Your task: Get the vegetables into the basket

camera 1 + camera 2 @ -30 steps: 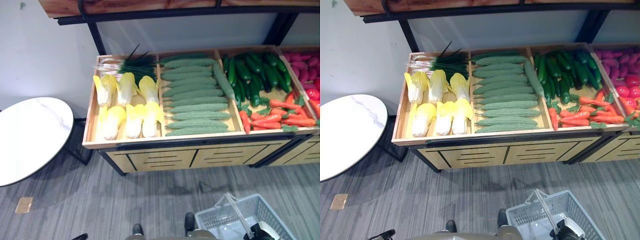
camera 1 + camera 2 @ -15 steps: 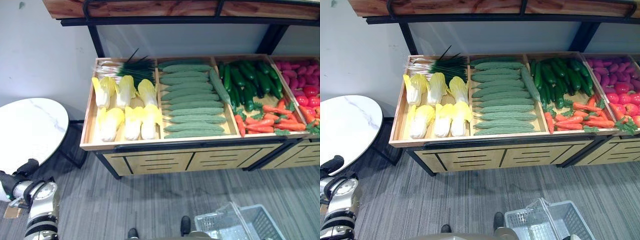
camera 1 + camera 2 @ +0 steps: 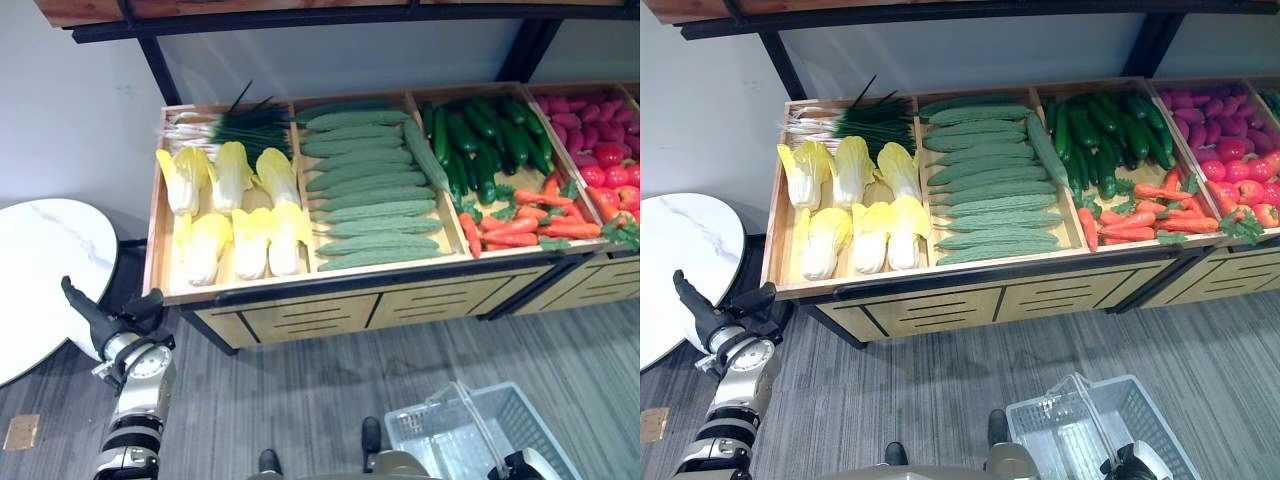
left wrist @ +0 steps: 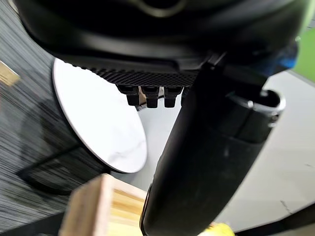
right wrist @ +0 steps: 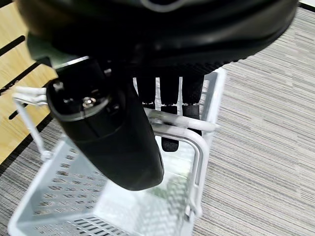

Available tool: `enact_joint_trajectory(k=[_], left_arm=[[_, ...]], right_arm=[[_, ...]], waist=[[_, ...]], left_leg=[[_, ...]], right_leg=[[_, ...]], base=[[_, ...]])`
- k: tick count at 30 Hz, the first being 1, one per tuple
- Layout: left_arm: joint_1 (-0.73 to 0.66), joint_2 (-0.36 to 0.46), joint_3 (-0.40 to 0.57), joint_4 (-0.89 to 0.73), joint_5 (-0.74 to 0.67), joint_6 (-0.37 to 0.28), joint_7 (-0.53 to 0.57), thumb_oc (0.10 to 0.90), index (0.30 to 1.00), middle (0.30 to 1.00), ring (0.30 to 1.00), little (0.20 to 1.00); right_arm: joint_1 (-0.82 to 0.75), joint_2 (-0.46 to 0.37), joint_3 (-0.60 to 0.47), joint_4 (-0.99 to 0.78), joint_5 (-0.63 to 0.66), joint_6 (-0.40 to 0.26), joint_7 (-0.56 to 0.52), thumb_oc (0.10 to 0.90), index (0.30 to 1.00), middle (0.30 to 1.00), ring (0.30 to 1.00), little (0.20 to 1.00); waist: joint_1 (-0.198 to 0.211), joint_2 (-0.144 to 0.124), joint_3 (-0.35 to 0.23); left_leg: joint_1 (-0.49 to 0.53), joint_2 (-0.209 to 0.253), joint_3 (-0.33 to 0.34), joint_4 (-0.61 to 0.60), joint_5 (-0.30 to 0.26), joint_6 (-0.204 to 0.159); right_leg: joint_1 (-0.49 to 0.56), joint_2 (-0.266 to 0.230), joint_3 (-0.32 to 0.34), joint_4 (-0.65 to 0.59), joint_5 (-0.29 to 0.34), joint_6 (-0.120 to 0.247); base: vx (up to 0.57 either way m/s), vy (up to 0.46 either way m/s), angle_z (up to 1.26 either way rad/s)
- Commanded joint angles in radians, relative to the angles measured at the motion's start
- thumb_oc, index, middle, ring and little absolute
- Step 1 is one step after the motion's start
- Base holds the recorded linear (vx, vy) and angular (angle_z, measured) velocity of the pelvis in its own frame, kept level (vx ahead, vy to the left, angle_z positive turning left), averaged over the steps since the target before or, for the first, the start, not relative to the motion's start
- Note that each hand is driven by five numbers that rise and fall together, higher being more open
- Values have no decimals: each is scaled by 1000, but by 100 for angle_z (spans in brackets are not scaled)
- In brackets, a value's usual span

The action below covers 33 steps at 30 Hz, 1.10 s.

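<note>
A wooden display stand [image 3: 300, 290] holds the vegetables: yellow-white cabbages [image 3: 232, 215], pale green bumpy gourds [image 3: 370, 180], dark cucumbers [image 3: 480, 140], carrots [image 3: 520, 225], green onions [image 3: 225, 125] and red produce [image 3: 600, 150]. The white plastic basket [image 3: 480, 440] hangs low at the right, above the floor. My right hand [image 5: 108, 128] has its fingers [image 5: 170, 105] curled round the basket's handle [image 5: 197, 142]. My left hand [image 3: 110, 318] is raised at the lower left, beside the stand's left front corner, fingers straight and holding nothing.
A round white marble-look table [image 3: 40, 270] stands left of the stand, close behind my left hand. A dark metal shelf frame [image 3: 300, 15] runs above the bins. Grey striped floor [image 3: 300, 400] lies between me and the stand.
My left arm has come up from the lower left and moved right, toward the stand's corner. The camera has shifted too. The basket stays in my right hand.
</note>
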Motion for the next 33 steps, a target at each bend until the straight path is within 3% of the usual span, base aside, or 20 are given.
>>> enact_joint_trajectory(k=[1,9,21,33], left_arm=[[-131,116,17,-42,84,-69,5,900,1000,1000,1000,1000],[-182,142,-12,-16,80,-57,-16,900,1000,1000,1000,1000],[-335,255,-117,163,106,1,-61,900,1000,1000,1000,1000],[-420,260,-212,216,161,37,-69,900,1000,1000,1000,1000]], right_arm=[[-36,-70,31,30,-11,6,-43,400,300,300,300,300],[-46,-76,48,10,-13,4,-36,400,300,300,300,300],[-95,-94,89,-56,4,-3,-33,400,300,300,300,300],[-111,-76,123,-122,27,-17,-33,400,300,300,300,300]], waist=[[-7,-49,-24],[-17,-52,-18],[-40,-59,24],[-55,-74,65]], left_leg=[[-9,-2,-4,1,-11,-21],[-9,0,1,1,-13,-20],[-66,-1,18,1,-1,-18],[-104,-3,36,1,8,-14]], right_leg=[[54,-70,17,4,-20,101],[48,-69,25,4,-20,100],[-30,-65,56,11,3,101],[-102,-62,93,30,16,99]], base=[[17,11,-6],[13,7,-3],[-18,21,-6],[-1,23,-7]])
